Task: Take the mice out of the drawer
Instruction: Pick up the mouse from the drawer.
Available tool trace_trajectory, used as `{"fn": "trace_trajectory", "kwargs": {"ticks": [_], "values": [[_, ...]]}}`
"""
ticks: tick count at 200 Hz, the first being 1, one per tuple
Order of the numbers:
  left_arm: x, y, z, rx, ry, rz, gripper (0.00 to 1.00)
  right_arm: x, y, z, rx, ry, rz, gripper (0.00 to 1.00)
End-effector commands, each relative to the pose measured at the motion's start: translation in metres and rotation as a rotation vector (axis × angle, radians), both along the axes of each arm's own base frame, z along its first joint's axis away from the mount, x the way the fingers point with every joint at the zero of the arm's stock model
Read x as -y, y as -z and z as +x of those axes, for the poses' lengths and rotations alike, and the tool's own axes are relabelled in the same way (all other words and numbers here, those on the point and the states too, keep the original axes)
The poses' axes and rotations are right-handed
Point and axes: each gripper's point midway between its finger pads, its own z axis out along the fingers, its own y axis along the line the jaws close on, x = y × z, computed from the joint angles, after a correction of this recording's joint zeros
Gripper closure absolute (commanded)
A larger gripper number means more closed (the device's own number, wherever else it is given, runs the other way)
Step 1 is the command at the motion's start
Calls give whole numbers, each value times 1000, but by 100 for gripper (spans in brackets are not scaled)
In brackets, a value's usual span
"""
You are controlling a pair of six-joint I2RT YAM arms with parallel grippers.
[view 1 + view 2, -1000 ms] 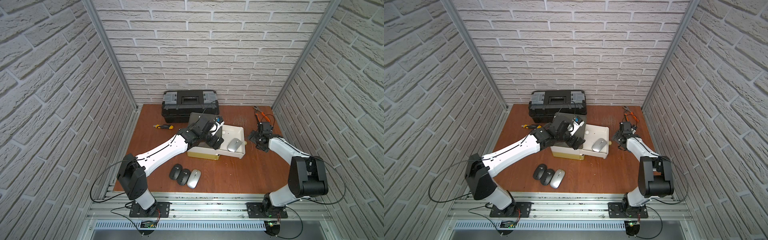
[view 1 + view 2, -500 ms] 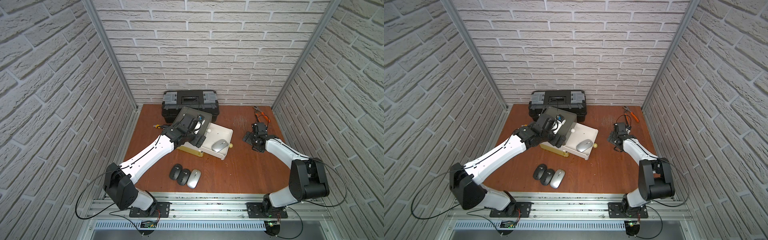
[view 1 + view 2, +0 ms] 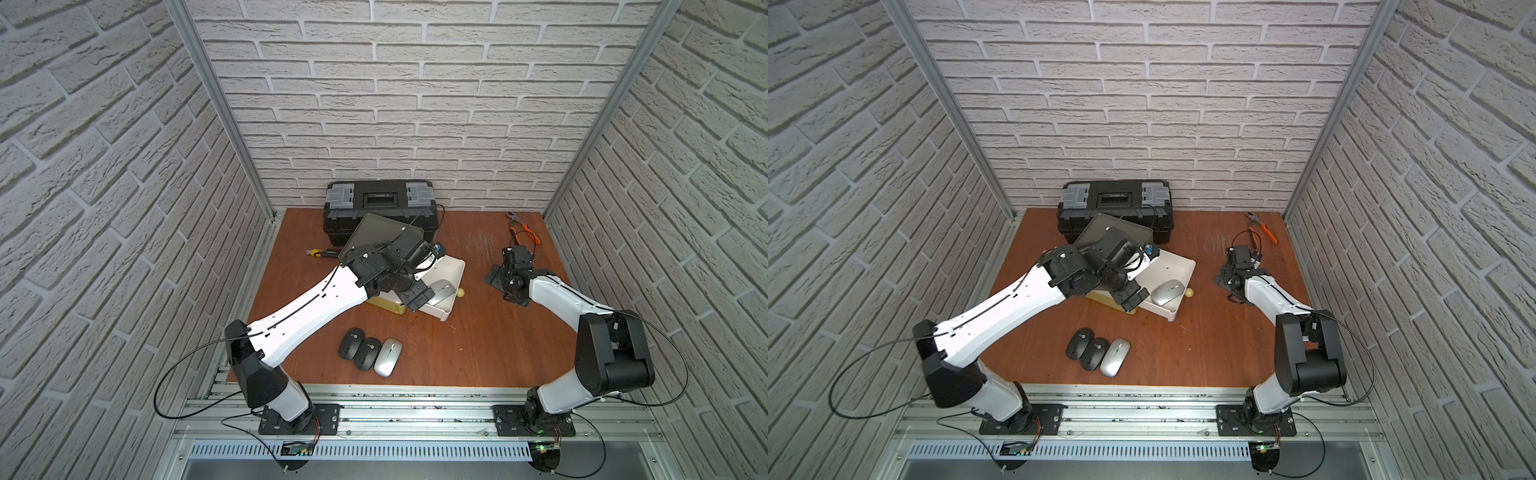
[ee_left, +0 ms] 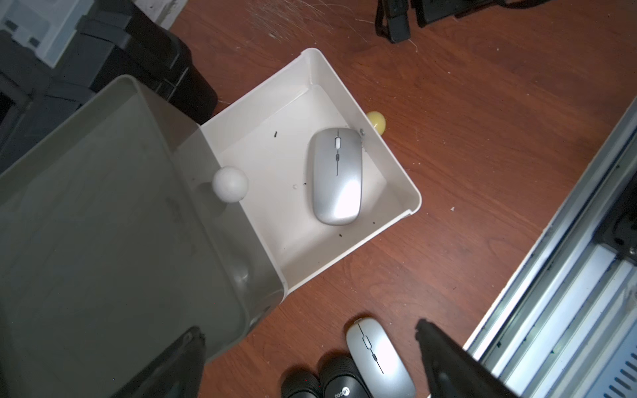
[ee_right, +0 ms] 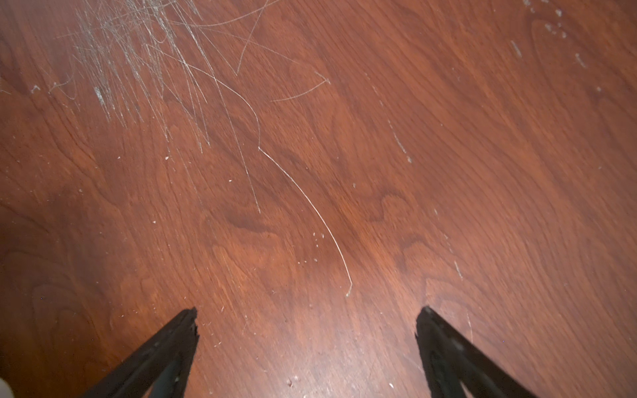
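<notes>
The yellow-and-black utility knife (image 3: 322, 252) lies on the wooden table (image 3: 469, 345) off to the left of the left gripper (image 4: 307, 327), in front of the black toolbox (image 3: 380, 199) at the back wall. The left gripper hangs over the near corner of the grey drawer cabinet (image 4: 103, 206). Its jaws are spread wide with nothing between them. In the left wrist view one fingertip (image 4: 186, 348) sits over the cabinet's corner and the other over bare wood.

Ahead of the fingertips the white drawer (image 4: 413, 200) stands pulled out. A silver mouse (image 4: 336, 175) lies flat inside it, close to the front wall that carries the yellow knob (image 4: 376, 121). A white knob (image 4: 230, 183) juts from the cabinet front above the drawer.

Back from the gripper, toward the robot's base, three mice lie side by side on the table, out of the drawer. They are one black mouse (image 3: 351, 343), a second black mouse (image 3: 367, 353) and a second silver mouse (image 3: 387, 362).

To the right of the drawer and apart from it, the right gripper (image 5: 309, 310) hovers low over scratched, bare wood. Its jaws are also fully spread and empty. Orange-handled pliers (image 3: 521, 228) lie beyond it, near the back right corner.
</notes>
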Motion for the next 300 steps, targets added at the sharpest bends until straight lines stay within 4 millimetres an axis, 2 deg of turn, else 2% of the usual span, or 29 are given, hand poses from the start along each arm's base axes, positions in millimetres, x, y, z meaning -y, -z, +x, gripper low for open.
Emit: {"fn": "trace_trajectory", "kwargs": {"ticks": [1, 19, 58, 76, 119, 155, 194, 218, 246, 271, 300], "values": [[26, 23, 7, -43, 71, 12, 4, 1, -8, 12, 36, 1, -5, 0], [44, 35, 17, -68, 87, 27, 6, 0, -9, 12, 37, -5, -6, 0], [70, 53, 32, -88, 129, 42, 12, -1, -4, 10, 30, -11, 0, 0], [73, 63, 41, -105, 122, 64, 19, -1, -4, 10, 27, -18, -1, 1], [73, 94, 49, -183, 123, 110, 25, -1, -4, 10, 30, -25, 0, 1], [65, 123, 53, -231, 118, 194, 23, -4, -1, 13, 30, -29, 15, 1], [62, 142, 52, -278, 138, 235, 20, -7, 6, 13, 18, -35, 30, 1], [61, 147, 50, -291, 150, 250, 17, -11, 14, 15, 14, -46, 50, 1], [60, 148, 53, -282, 148, 264, 16, -29, 31, 24, 7, -88, 145, 1], [60, 151, 55, -256, 156, 291, 10, -41, 45, 28, -8, -111, 206, 0], [66, 151, 54, -218, 182, 305, 7, -43, 51, 25, -23, -114, 217, 0]]}}
